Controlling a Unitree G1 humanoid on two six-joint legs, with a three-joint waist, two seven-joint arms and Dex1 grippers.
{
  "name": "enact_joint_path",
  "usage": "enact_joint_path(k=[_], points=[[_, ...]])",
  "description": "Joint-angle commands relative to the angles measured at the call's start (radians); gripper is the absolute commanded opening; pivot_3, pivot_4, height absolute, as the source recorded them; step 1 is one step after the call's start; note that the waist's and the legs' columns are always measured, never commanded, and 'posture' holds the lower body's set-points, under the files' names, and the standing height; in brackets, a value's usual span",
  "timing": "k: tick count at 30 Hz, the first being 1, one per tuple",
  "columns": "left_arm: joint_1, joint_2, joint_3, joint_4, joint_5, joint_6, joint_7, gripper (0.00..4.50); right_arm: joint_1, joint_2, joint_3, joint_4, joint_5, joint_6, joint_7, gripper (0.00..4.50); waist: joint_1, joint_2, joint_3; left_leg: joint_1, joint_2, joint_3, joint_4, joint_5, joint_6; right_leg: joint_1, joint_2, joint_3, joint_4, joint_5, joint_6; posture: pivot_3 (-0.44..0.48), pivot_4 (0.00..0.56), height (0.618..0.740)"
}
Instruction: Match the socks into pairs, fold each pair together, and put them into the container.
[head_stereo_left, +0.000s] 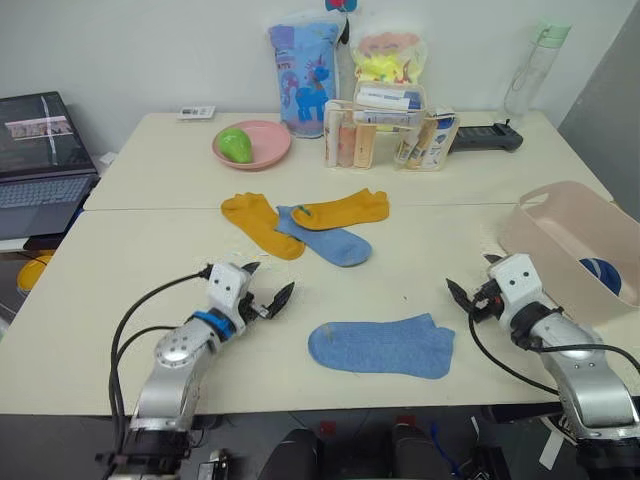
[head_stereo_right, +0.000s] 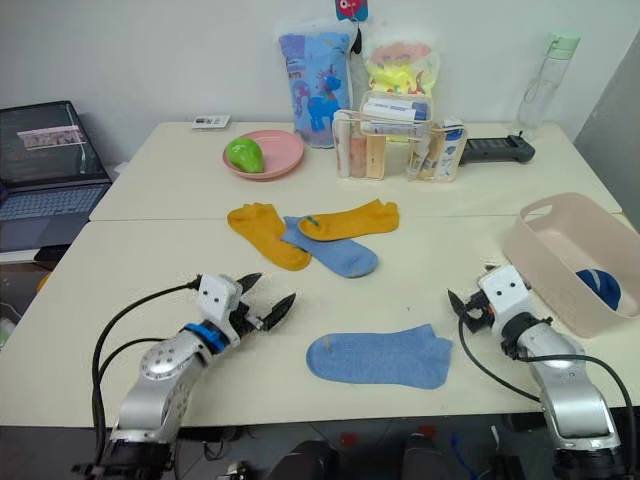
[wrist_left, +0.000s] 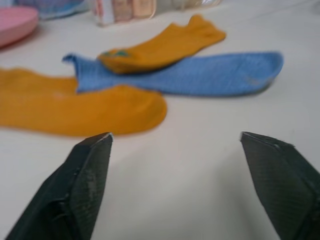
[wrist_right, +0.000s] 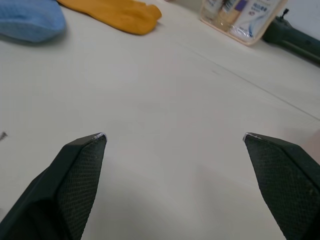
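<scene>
Two mustard yellow socks (head_stereo_left: 260, 222) (head_stereo_left: 345, 210) and a light blue sock (head_stereo_left: 325, 238) lie overlapping at the table's middle. The right yellow one rests on the blue sock's end. A second light blue sock (head_stereo_left: 382, 346) lies flat near the front edge. The pale pink container (head_stereo_left: 560, 235) stands at the right, with a dark navy bundle (head_stereo_left: 601, 273) inside. My left gripper (head_stereo_left: 270, 278) is open, low over the table, just in front of the overlapping socks (wrist_left: 200, 75). My right gripper (head_stereo_left: 473, 277) is open over bare table between the near blue sock and the container.
At the back stand a pink plate (head_stereo_left: 268, 148) holding a green fruit, a clear organizer (head_stereo_left: 385, 130) with bottles, two printed bags, a water bottle (head_stereo_left: 535, 65) and a black device (head_stereo_left: 485, 137). A laptop (head_stereo_left: 40, 160) sits off the table's left.
</scene>
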Motion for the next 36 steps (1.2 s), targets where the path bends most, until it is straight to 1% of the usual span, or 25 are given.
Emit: enact_joint_path(k=[1,5,15,20,22,24,28,29,31,32,34,36], points=[[0.033,-0.007,0.03,-0.067,-0.004,-0.022,0.032,4.48,0.019,-0.004,0.007,0.006,-0.04,-0.074,-0.014,4.5,0.002,0.0,0.0,0.0,0.0,0.0,0.0,0.0,0.0,0.0,0.0,0.0,0.0,0.0,0.0,0.0,0.15,0.74],[0.056,0.001,0.037,-0.064,0.001,-0.039,0.033,4.48,0.023,0.008,-0.001,0.02,-0.04,-0.096,-0.016,4.5,0.002,0.0,0.0,0.0,0.0,0.0,0.0,0.0,0.0,0.001,0.0,0.0,0.0,0.0,0.0,0.0,0.15,0.74],[0.035,0.017,0.033,-0.049,0.008,-0.043,0.036,4.48,0.01,0.036,0.022,0.006,-0.064,-0.09,-0.033,4.5,0.0,0.001,-0.001,0.0,0.0,0.0,0.0,0.0,0.0,0.001,0.0,0.0,0.0,0.0,0.0,0.0,0.15,0.74],[0.008,0.038,-0.014,-0.075,0.013,-0.037,-0.021,4.48,0.002,0.029,0.017,-0.019,-0.067,-0.066,-0.033,4.5,0.001,0.001,-0.001,0.0,0.0,0.0,0.0,0.0,0.0,0.001,0.0,0.0,0.0,0.0,0.0,0.0,0.15,0.74],[-0.038,0.046,-0.052,-0.108,-0.002,-0.009,-0.068,4.48,-0.017,0.023,0.017,-0.047,-0.04,-0.035,-0.005,4.5,0.001,0.001,-0.001,0.0,0.0,0.0,0.0,0.0,0.0,0.001,0.0,0.0,0.0,0.0,0.0,0.0,0.15,0.74],[-0.1,0.064,-0.115,-0.13,0.012,0.003,-0.132,4.48,-0.042,0.002,0.022,-0.085,0.021,-0.006,0.068,4.5,0.001,0.001,0.0,0.0,0.0,0.0,0.0,0.0,0.0,0.001,0.0,-0.001,0.0,0.0,0.0,0.0,0.15,0.74],[-0.19,0.075,-0.192,-0.114,0.048,0.029,-0.177,4.48,-0.072,-0.037,0.024,-0.131,0.1,0.043,0.164,4.5,-0.004,0.001,-0.001,0.0,0.0,0.0,0.0,0.0,0.0,0.001,0.0,-0.001,-0.001,0.0,0.0,0.0,0.15,0.74],[-0.233,0.067,-0.223,-0.084,0.081,0.025,-0.175,4.48,-0.082,-0.052,0.029,-0.151,0.124,0.065,0.194,4.5,-0.005,0.001,-0.001,0.0,0.0,0.0,0.0,0.0,0.0,0.001,0.001,-0.001,-0.001,0.0,0.0,0.0,0.15,0.74],[-0.321,0.021,-0.264,-0.011,0.114,0.029,-0.156,4.48,-0.102,-0.076,0.047,-0.177,0.138,0.093,0.225,4.5,-0.003,0.001,-0.001,0.0,0.0,0.0,0.0,0.0,0.0,0.001,0.001,-0.001,-0.001,0.0,0.0,0.0,0.15,0.74],[-0.354,-0.006,-0.275,0.024,0.124,0.046,-0.136,4.48,-0.109,-0.08,0.055,-0.181,0.135,0.101,0.225,4.5,-0.001,0.001,-0.001,0.0,0.0,-0.001,0.0,0.0,0.0,0.001,0.001,-0.001,0.0,0.0,0.0,0.0,0.15,0.74],[-0.406,-0.054,-0.299,0.086,0.126,0.092,-0.136,4.48,-0.117,-0.073,0.069,-0.182,0.117,0.108,0.205,4.5,-0.001,0.001,-0.001,0.0,-0.001,-0.001,0.001,0.0,0.0,0.001,0.001,-0.002,0.0,0.0,0.0,0.0,0.15,0.74],[-0.432,-0.078,-0.312,0.13,0.138,0.109,-0.138,4.48,-0.115,-0.064,0.077,-0.184,0.106,0.111,0.187,4.5,-0.004,0.001,-0.001,0.0,-0.001,0.0,0.001,0.0,0.0,0.001,0.001,-0.001,0.0,0.0,0.0,0.0,0.15,0.74]])
